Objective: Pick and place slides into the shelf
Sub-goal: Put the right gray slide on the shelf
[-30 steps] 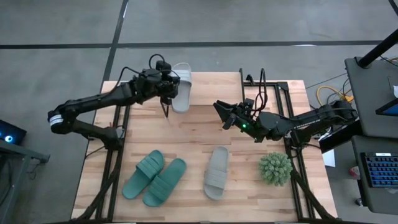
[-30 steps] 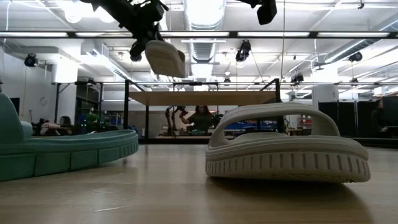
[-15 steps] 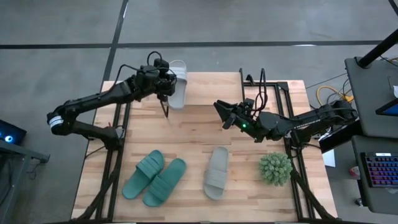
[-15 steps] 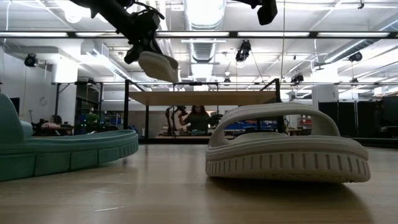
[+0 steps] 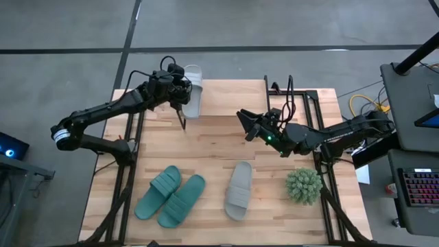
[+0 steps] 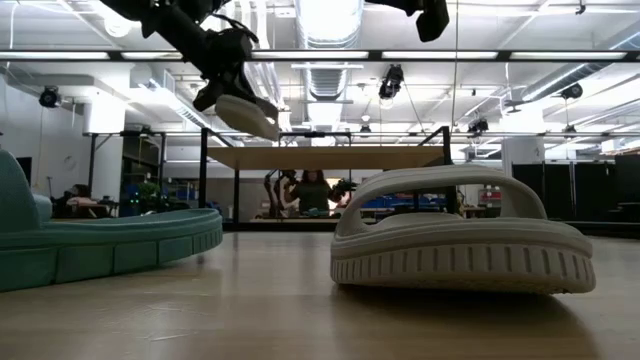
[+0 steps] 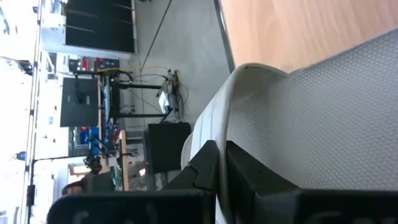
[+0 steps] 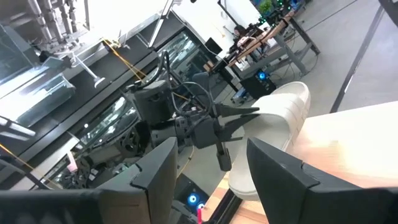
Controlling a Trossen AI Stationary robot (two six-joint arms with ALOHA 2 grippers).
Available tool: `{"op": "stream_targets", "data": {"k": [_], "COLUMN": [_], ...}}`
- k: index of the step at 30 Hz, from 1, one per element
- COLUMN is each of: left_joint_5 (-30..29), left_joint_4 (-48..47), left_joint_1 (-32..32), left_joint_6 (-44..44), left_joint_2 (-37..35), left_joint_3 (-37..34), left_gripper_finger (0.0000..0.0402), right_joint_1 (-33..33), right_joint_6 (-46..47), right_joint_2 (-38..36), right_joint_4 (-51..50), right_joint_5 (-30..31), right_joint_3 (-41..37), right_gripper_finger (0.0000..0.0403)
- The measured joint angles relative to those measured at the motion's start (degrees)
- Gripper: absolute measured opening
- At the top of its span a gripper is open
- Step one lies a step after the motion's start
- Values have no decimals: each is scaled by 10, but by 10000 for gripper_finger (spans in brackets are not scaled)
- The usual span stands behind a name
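My left gripper [image 5: 180, 89] is shut on a pale grey-white slide [image 5: 193, 97] and holds it in the air at the table's far edge, above the left end of the shelf [image 5: 230, 99]. The low view shows that slide [image 6: 248, 114] higher than the shelf's wooden top [image 6: 325, 157]. The other pale slide [image 5: 238, 191] lies sole down on the table, and the teal pair [image 5: 169, 197] lies side by side at the near left. My right gripper [image 5: 244, 121] hovers open over mid-table with nothing between its fingers. My left gripper pinches the pale slide by the edge of its strap between its two shut fingers [image 7: 208, 165]. It comes at the slide from the table's left, slanting slightly down. The slide is lifted clear and tipped toward its side, its far end lower in the low view.
A spiky green plant ball [image 5: 304, 186] sits at the table's near right. The shelf's thin black legs [image 5: 182, 121] stand just under the held slide. Bare tabletop [image 5: 206, 147] lies between the shelf and the slides on the table.
My left gripper has carried the pale slide a little toward the table's left and slightly down, rolling as it went. The slide has tipped back toward level and looks about as wide from above. My right gripper has kept still.
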Motion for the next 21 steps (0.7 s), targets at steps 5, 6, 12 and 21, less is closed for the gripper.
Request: {"op": "stream_targets", "data": {"k": [5, 6, 12, 21], "left_joint_5": [42, 45, 75, 109], "left_joint_4": [14, 13, 8, -11], "left_joint_1": [12, 12, 35, 53], "left_joint_6": [-7, -7, -7, -6], "left_joint_2": [-1, 1, 3, 3], "left_joint_3": [0, 0, 0, 0], "left_gripper_finger": [0, 0, 0, 0], "right_joint_1": [0, 0, 0, -3], "right_joint_6": [-2, -2, -1, -1], "right_joint_2": [0, 0, 0, 0], "right_joint_4": [0, 0, 0, 0], "right_joint_5": [2, 2, 2, 4], "right_joint_3": [0, 0, 0, 0], "right_gripper_finger": [185, 185, 185, 185]}}
